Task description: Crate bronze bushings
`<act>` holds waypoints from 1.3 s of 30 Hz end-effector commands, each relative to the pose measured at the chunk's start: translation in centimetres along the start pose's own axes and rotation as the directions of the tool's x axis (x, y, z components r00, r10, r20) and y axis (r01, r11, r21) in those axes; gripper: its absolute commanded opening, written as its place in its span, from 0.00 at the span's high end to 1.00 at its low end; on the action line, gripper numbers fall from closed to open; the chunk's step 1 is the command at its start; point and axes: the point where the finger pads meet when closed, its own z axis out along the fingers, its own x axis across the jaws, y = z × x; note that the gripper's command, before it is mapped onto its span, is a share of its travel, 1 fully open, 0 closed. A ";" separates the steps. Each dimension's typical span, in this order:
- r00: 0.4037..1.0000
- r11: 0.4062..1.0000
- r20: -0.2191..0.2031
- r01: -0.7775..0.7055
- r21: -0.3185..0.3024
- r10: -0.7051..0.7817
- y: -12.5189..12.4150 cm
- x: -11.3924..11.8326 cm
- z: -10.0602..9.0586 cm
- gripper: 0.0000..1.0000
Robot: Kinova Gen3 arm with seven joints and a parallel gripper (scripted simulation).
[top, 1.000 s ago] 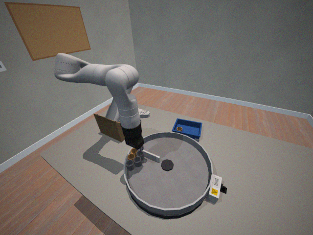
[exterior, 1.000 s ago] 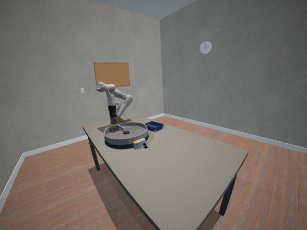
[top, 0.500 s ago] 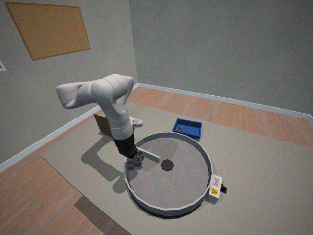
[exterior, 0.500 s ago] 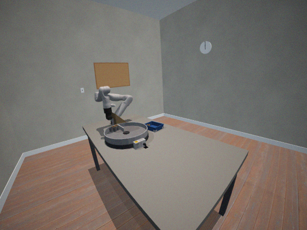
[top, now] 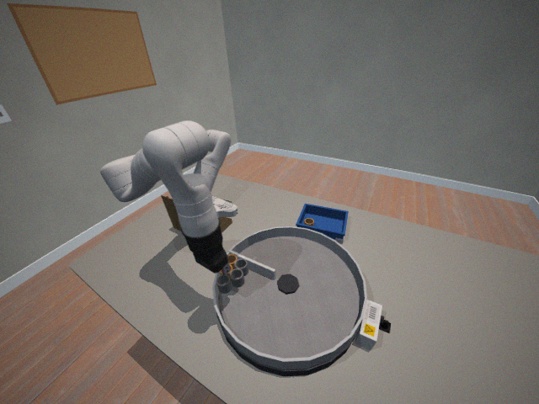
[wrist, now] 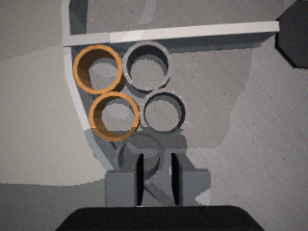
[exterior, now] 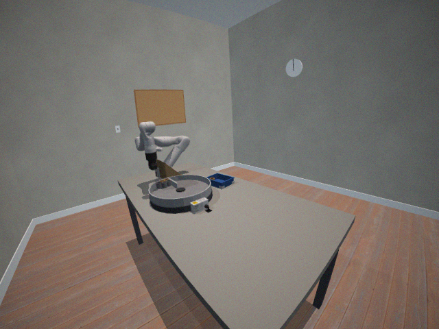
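Note:
Five bushings cluster at the turning table's (top: 290, 300) left rim against a grey bar (top: 257, 265). In the wrist view two are bronze (wrist: 97, 68) (wrist: 114, 115) and three are steel (wrist: 146, 65) (wrist: 164, 112). My gripper (wrist: 157, 171) hovers over the nearest steel bushing, fingers a little apart with nothing between them. In the top view the gripper (top: 220, 269) stands over the cluster and partly hides it; one bronze bushing (top: 232, 259) shows beside it. The blue crate (top: 322, 220) behind the table holds one bronze bushing (top: 309, 220).
A black hub (top: 287, 283) sits at the turning table's centre. A white control box (top: 370, 325) is fixed to its right rim. A brown cardboard box (top: 173, 213) stands behind the arm. The rim wall runs close by the cluster on the left.

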 end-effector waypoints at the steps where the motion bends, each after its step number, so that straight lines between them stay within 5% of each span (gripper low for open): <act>1: 0.998 0.998 -0.001 0.060 0.003 -0.060 0.0 -0.2 0.1 0.55; 39: 0.998 0.998 -0.001 0.060 0.003 -0.060 0.0 -0.2 0.1 0.55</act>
